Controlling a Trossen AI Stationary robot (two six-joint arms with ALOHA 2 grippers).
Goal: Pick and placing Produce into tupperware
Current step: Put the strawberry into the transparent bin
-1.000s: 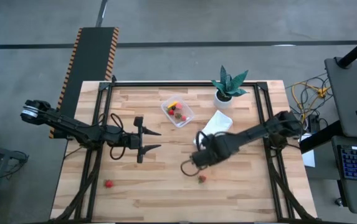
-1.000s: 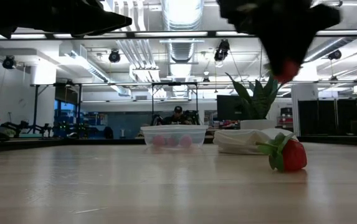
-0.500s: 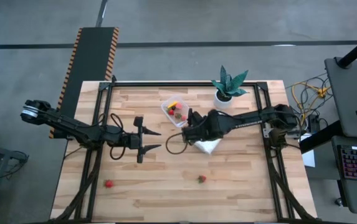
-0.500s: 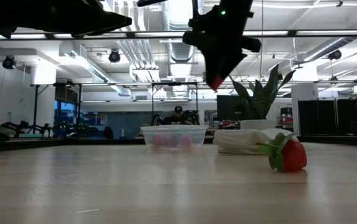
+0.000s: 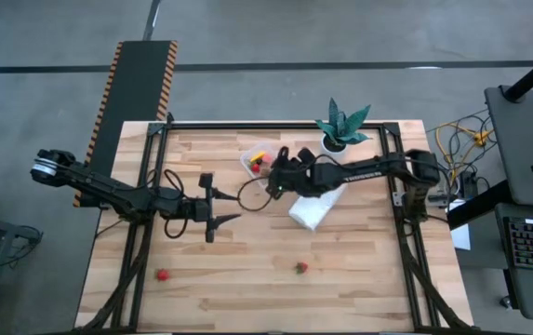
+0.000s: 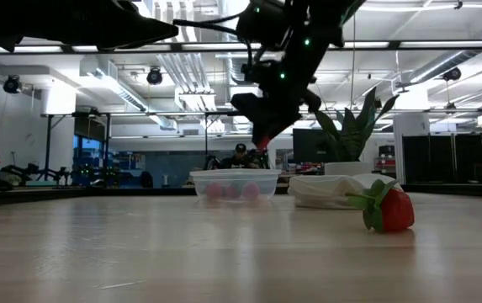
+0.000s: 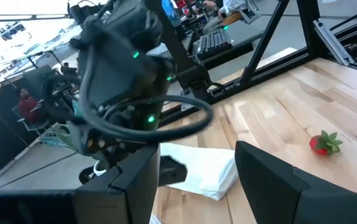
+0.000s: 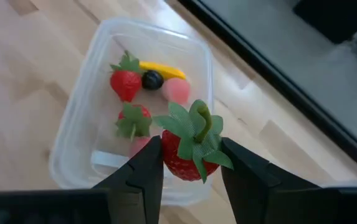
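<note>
Right gripper (image 8: 190,163) gripping toy strawberry (image 8: 189,148), hovering over clear tub (image 8: 85,93); left gripper (image 5: 229,209) idling wide, empty.

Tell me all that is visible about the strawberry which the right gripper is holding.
The strawberry is a small toy fruit, red and glossy like plastic, with a green leafy top and a curled stem. The right gripper is shut on it, one dark finger pressing each side. It hangs in the air above the clear tupperware, near one edge, touching nothing but the fingers.
</note>
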